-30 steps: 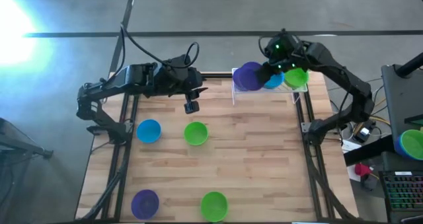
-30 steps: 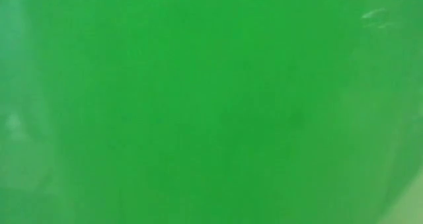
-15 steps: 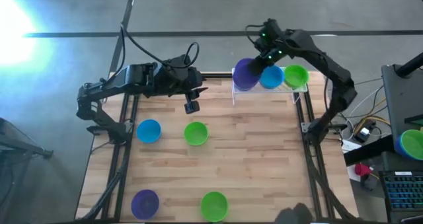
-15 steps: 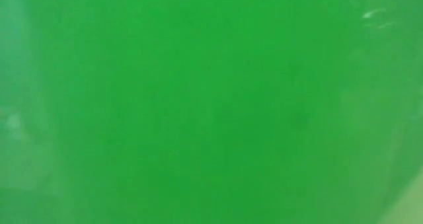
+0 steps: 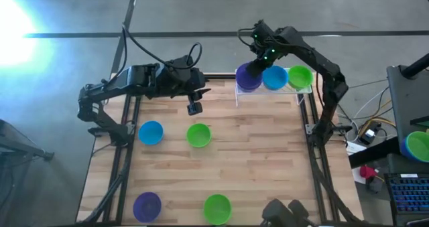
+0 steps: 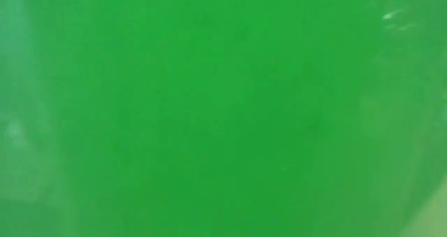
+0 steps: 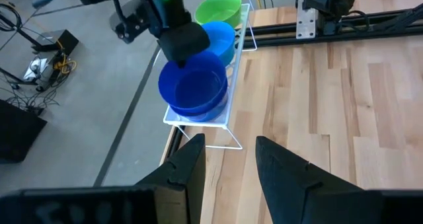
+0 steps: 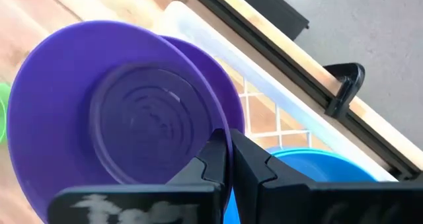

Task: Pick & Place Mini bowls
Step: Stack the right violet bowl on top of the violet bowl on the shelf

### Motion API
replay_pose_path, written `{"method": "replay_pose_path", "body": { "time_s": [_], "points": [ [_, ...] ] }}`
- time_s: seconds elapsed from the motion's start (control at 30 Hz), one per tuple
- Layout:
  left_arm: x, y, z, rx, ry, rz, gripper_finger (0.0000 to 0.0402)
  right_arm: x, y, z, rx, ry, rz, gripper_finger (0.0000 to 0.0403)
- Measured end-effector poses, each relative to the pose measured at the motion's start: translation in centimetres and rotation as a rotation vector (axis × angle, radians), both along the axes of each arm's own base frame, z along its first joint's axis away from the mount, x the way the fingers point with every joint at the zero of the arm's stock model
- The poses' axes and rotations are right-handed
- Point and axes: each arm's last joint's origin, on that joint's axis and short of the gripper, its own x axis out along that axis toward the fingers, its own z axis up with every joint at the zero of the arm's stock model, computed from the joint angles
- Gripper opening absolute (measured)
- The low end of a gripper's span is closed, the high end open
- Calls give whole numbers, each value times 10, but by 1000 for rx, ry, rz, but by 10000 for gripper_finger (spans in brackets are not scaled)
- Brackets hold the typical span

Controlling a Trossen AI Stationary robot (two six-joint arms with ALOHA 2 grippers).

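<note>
**Right gripper pinches a purple bowl at the rack**

Nearest the front edge of the table sit a purple bowl and a green bowl; the green one fills the low view. Farther back lie a blue bowl and another green bowl. Above them the left gripper hovers, fingers spread and empty. At the far edge, the white rack holds purple, blue and green bowls open side up. The right gripper is there, fingers pressed on the rim of the rack's purple bowl.
</note>
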Motion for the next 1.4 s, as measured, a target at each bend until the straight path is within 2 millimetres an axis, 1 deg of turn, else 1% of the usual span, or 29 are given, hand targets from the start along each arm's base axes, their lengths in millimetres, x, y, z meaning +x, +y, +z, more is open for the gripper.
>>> {"method": "replay_pose_path", "body": {
  "time_s": [0.3,0.7,0.9,1.07,1.4],
  "points": [
    [0,0,0,0,0,0,129,-3,2,4,-37,22,-14,14],
    [0,0,0,0,0,0,129,-4,2,5,-44,26,-16,79],
    [0,0,0,0,0,0,129,-4,2,5,-44,25,-16,99],
    [0,0,0,0,0,0,129,-4,2,5,-43,25,-16,101],
    [0,0,0,0,1,0,129,-4,2,5,-43,24,-16,83]
  ]
}}
